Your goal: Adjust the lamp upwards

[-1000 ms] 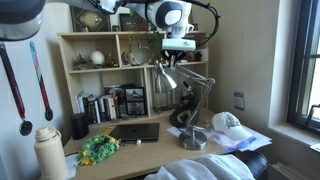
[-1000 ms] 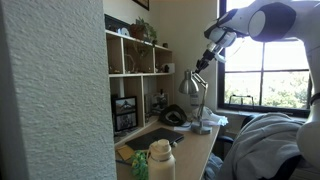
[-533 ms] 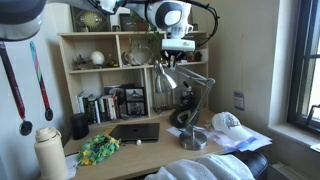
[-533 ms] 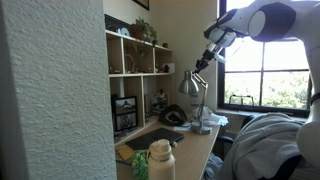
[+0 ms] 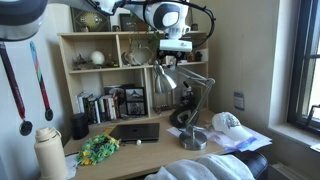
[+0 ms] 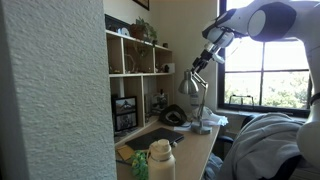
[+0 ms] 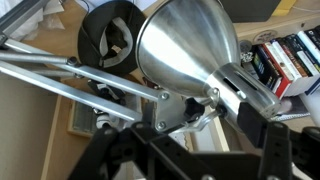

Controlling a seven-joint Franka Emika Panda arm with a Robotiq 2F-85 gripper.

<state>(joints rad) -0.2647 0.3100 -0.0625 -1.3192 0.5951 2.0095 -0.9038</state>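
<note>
— How far along is the lamp job?

— Early, by the look of it. The lamp (image 5: 166, 78) stands toward the right end of the desk (image 5: 150, 152), in front of the bookshelf (image 5: 100, 36). Its round base (image 5: 193, 141) sits near the front edge, and its shiny shade (image 6: 188, 86) hangs low with the mouth tipped down toward the desk top.

— And the robot?

— The gripper (image 5: 174, 60) is up at the lamp's head, just above the shade in both exterior views. The reach looks done.

— Does it have hold of anything?

— Seemingly not. In the wrist view the fingers (image 7: 272, 150) are spread wide, one on each side of the joint (image 7: 180, 108) where the shade meets the thin jointed arm (the cone of the shade fills the upper middle of that view). No pad is seen pressing on the metal. Whether one just brushes it cannot be told.

— So what is left?

— Nearly all the real work, as a judgement. The fingers have to close on the neck or the joint. Then the head has to be raised so the shade sits higher. The shade's low, downward tilt suggests none of that lift has happened yet.
</note>
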